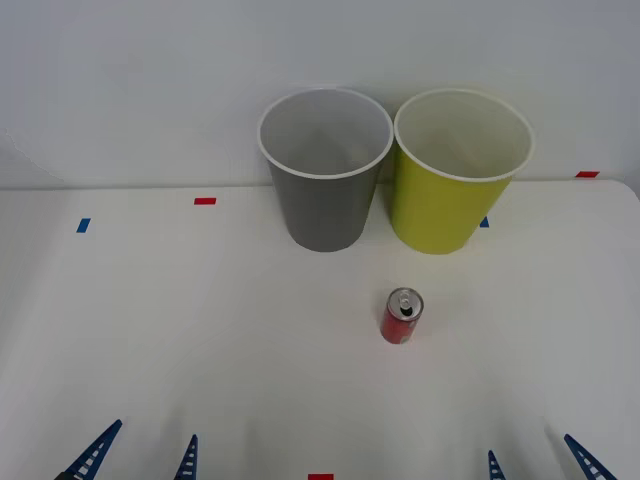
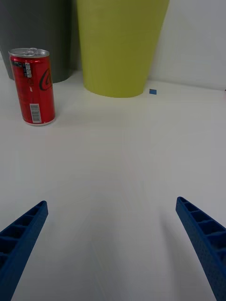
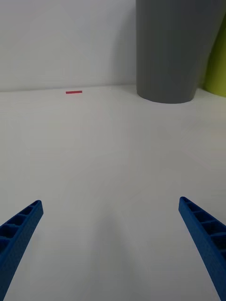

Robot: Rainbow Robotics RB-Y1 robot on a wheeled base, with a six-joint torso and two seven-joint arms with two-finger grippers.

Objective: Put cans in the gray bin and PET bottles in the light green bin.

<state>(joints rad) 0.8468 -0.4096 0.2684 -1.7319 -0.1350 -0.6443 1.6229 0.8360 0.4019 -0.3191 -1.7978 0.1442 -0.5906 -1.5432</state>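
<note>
Can (image 1: 402, 316) upright before bins, table (image 1: 200, 340) around it open.

The right gripper (image 2: 113, 249) hangs low over the white table (image 2: 117, 169), blue ribbed fingers (image 2: 21, 244) spread wide. Ahead stands an upright red drink can (image 2: 33, 87), with the light green bin (image 2: 120, 44) and gray bin (image 2: 40, 33) just beyond.

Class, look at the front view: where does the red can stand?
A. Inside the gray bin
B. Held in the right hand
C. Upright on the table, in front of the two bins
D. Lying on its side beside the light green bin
C: the red can stands upright on the table, apart from and nearer than the gray bin and the light green bin, with no hand touching it.
</note>
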